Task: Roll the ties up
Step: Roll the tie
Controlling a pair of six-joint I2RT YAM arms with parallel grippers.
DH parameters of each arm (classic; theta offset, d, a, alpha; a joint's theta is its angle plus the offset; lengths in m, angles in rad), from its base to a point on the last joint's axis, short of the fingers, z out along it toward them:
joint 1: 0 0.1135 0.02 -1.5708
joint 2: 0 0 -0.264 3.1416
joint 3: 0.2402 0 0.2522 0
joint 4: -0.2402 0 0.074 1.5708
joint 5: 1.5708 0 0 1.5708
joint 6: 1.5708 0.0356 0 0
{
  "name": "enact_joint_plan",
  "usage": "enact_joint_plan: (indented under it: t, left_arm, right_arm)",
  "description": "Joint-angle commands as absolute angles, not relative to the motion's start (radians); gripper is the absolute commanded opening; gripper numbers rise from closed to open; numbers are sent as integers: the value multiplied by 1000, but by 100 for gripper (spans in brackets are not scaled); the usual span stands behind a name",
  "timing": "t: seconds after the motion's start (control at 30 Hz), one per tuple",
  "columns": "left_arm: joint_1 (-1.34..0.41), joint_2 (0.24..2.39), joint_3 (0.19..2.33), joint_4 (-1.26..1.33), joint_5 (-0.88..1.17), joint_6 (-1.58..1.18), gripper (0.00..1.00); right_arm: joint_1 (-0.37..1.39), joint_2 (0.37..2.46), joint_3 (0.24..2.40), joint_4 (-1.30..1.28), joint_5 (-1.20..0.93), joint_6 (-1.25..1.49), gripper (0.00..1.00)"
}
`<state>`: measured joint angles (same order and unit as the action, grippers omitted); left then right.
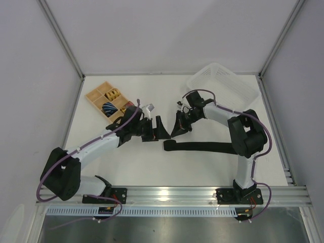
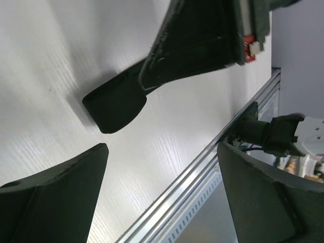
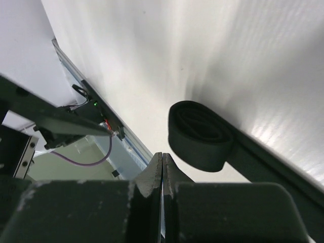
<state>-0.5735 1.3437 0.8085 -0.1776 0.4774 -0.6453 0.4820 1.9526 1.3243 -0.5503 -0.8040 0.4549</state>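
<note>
A black tie (image 1: 202,147) lies flat across the table in front of the arms. Its left end is wound into a small loose coil (image 1: 168,146) (image 3: 200,134) (image 2: 114,106). My left gripper (image 1: 158,129) (image 2: 162,148) hangs just behind and left of the coil, wide open, with only bare table between its fingers. My right gripper (image 1: 178,127) (image 3: 162,155) is shut with nothing in it. Its tips hang just above and behind the coil, not touching it. In the left wrist view the right gripper (image 2: 197,40) looms over the coil.
A wooden organiser tray (image 1: 94,95) at the back left holds rolled ties, yellow ones (image 1: 113,93) and a blue striped one (image 1: 109,107). A white plastic basket (image 1: 223,83) stands at the back right. An aluminium rail (image 1: 172,193) runs along the near edge.
</note>
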Motion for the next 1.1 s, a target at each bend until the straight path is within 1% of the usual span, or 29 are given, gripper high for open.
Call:
enact_joint_plan:
  t: [0.0,0.1,0.23,0.4,0.43,0.5,0.87,1.07]
  left_arm:
    - [-532,1279,779,-121,506,-779,96]
    - [-502,1278,730,-84,541,-857,96]
    - [-486,1313,677,-37,586,-937,93]
    - [-482,1354,609,87,624,-1038,84]
    - [-482,1364,601,86,624,-1042,82]
    - [-477,1390,598,89,623,-1046,80]
    - [-448,1440,581,133,607,-1043,79]
    - [-448,1540,589,175,627,-1023,73]
  right_arm:
    - [503,1896,1347,-568,-836,463,0]
    - [515,1902,1322,-546,-836,469,0]
    - [517,1920,1301,-514,-835,479,0]
    - [519,1930,1266,-488,-830,477,0]
    - [520,1931,1255,-483,-830,476,0]
    - [519,1934,1243,-477,-828,471,0]
    - [499,1989,1175,-420,-812,445,0]
    - [476,2043,1152,-380,-810,439,0]
